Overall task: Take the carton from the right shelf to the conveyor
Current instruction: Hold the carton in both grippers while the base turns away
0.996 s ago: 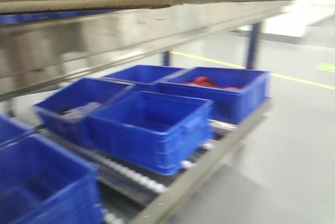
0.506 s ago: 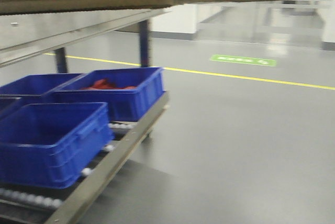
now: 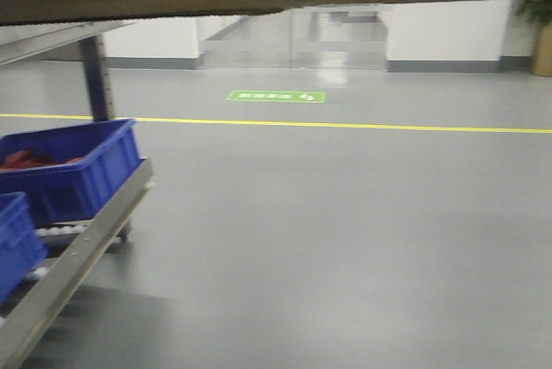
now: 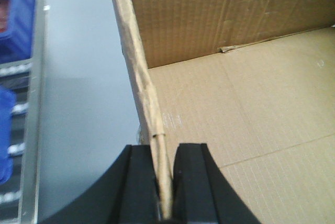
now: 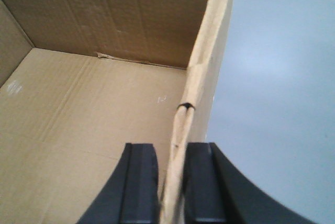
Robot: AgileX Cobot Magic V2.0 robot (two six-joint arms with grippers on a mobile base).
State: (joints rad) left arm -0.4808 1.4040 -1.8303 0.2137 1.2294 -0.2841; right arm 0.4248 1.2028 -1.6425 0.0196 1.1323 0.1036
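**Carton held by both side walls, clear of the rack**

Carton (image 4: pixel 235 130) hangs between the two arms with its open top facing up toward the wrist cameras, so its bare inner floor and far wall show in both wrist views. The left gripper (image 4: pixel 165 153) is clenched on the top edge of the carton's left wall. Its black fingers (image 4: pixel 140 182) sit one on each side of the cardboard, with only the thickness of the wall between them. The right gripper (image 5: pixel 171 150) grips the right wall the same way. That wall's doubled edge has split slightly open just ahead of the fingertips.

In the front view the carton's underside runs as a brown band across the whole top of the frame, so its long axis lies left to right across the robot's front. Its side walls stand upright.

Below and outside both gripped walls is smooth grey floor (image 3: pixel 345 240), well beneath the carton. The shelf (image 3: pixel 82 244) sits at lower left, its steel rail slanting away, with a blue bin (image 3: pixel 73 166) on it. A yellow line (image 3: pixel 345 125) and a green floor marking (image 3: pixel 276 96) lie farther off.
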